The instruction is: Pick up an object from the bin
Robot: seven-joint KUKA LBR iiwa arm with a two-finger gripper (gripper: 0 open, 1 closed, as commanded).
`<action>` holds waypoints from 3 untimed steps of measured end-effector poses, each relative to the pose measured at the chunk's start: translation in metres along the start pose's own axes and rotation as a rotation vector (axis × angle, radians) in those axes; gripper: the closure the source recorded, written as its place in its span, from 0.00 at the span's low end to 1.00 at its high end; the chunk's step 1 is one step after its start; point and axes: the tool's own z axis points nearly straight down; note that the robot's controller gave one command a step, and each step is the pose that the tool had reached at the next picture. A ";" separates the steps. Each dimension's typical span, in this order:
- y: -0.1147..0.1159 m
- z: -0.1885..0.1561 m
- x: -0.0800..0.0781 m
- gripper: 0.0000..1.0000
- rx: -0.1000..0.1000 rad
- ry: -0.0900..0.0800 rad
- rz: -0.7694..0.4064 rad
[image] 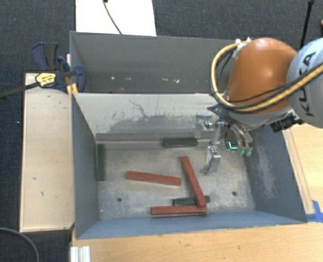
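Note:
My gripper [225,158] hangs over the right part of the bin floor, open, with nothing between its fingers. Its left finger [210,161] points down just right of the upper end of a slanted red-brown bar [191,182]. The bar's lower end rests across a short dark bar [183,202] and a second red-brown bar [177,210] lying along the front wall. A dark green bar [178,142] lies against the back wall, left of the gripper.
A third red-brown bar [153,178] lies flat in the middle of the floor. Another dark green bar [100,161] lies along the left wall. The arm with its orange cover and cables looms over the bin's right back corner.

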 end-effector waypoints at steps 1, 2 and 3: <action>0.006 0.105 0.019 0.00 0.001 -0.003 -0.408; 0.063 0.151 -0.011 0.00 -0.003 -0.008 -0.357; 0.060 0.149 -0.011 1.00 0.000 -0.010 -0.351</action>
